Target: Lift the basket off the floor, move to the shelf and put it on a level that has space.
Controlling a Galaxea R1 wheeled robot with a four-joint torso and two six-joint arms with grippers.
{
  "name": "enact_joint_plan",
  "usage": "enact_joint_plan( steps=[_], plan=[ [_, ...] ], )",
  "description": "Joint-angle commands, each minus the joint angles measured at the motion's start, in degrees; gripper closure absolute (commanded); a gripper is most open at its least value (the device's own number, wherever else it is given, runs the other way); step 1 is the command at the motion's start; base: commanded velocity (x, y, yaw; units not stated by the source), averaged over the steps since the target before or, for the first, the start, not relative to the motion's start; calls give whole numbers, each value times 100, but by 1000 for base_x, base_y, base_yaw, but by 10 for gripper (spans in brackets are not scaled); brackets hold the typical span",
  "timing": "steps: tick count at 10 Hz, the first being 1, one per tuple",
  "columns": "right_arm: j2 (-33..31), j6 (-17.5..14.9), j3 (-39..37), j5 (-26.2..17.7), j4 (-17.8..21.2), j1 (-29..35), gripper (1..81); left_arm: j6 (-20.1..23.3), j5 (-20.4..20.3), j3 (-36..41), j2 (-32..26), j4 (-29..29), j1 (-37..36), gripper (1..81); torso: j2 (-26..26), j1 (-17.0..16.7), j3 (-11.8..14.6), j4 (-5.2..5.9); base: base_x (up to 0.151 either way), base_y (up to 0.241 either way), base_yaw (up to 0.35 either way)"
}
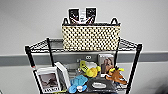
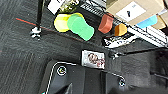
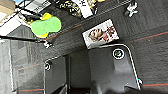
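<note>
One basket [image 1: 91,37] and it's up there, sitting square on the top level [image 1: 127,44] of the shelf [image 1: 135,62], cream chequered weave, dark rim, two small black loop handles poking up at the ends. Something dark with white stripes pokes up out of it at the back. Four black posts on the rack in the head view. One tier down it's crowded: two books standing at the left [image 1: 50,80], one yellow soft toy [image 1: 90,69], one blue soft toy [image 1: 78,83], one brown and orange toy [image 1: 116,75], one picture box behind it [image 1: 106,63] and a dark flat pack in front [image 1: 99,85]. Behind the rack, a pale wall with a grey band running across it [image 1: 15,60].

Down low, the left wrist view gives the dark grey carpet floor [image 2: 17,50] with a thin red line across it, two castors [image 2: 35,32], a green and yellow foam shape [image 2: 80,26], one orange-red block [image 2: 106,23], one smaller orange one [image 2: 120,29], one booklet lying flat [image 2: 93,59], and a cardboard box [image 2: 127,8]. The right wrist view catches the same carpet, the green shape [image 3: 46,26] and a portrait booklet [image 3: 101,33]. Whether either gripper's fingers are apart or together, I cannot tell
</note>
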Motion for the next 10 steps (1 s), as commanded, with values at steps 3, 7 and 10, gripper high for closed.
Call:
enact_joint_plan(
  steps=[3,7,10],
  plan=[
    [1022,-337,-1439,-219,22,52,10,24,145,-768,593,388,-155,10,0,1,0,0,0,0,0],
    [1524,-346,-1748,105,-152,-203,10,32,154,-1741,1366,510,90,10,-2,1,2,0,0,0,0],
    [1902,-337,-2038,343,-356,-449,10,32,154,-2674,2140,757,292,10,-4,1,2,0,0,0,0]
  ],
)
